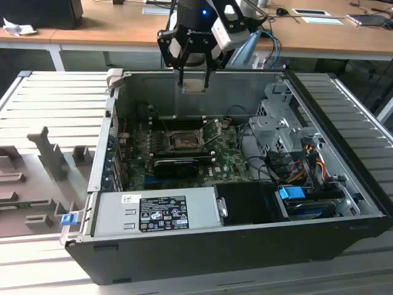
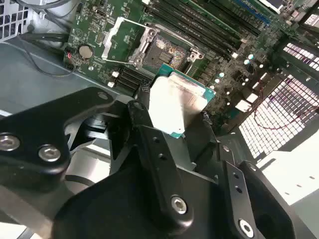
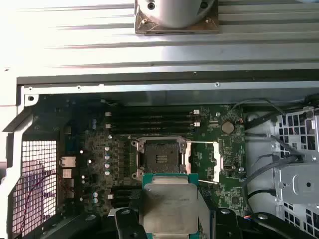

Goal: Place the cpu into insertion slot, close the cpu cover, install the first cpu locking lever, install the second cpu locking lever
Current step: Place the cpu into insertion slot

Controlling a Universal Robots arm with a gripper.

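cpu (image 3: pixel 169 209) gripped by pincer (image 1: pixel 194 85) above the case (image 1: pixel 184 252), first wrist view shows insertion slot (image 3: pixel 160 158) bare

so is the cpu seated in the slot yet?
No, in the first wrist view the cpu is gripped in the pincer and the insertion slot lies open and empty.

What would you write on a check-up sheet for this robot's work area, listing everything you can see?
Surface: grey ribbed table, open computer case on it.
Job's things: cpu held high over the case; insertion slot empty; cpu cover flipped open.
Clutter: grey fixtures on the exterior view's left.
Gripper: gripper shut on the cpu.
Cables: coloured wire bundle inside the case.
Surroundings: wooden desks behind.
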